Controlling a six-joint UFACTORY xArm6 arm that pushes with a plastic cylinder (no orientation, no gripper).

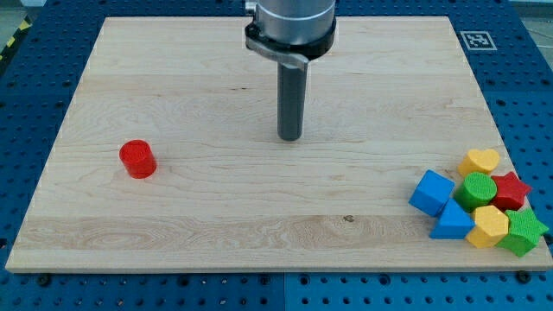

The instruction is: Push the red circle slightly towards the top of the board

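Judging the red circle [137, 160] light, stiff and slide-prone, we would press its bottom edge with our tool's tip [290, 138], now well apart, touching nothing.

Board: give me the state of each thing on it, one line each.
My tip: on the board, touching no block.
Red circle: upright, alone at the view's left.
Blue cube: in the cluster at the view's right.
Green circle: mid-cluster.
Red star: cluster's right side.
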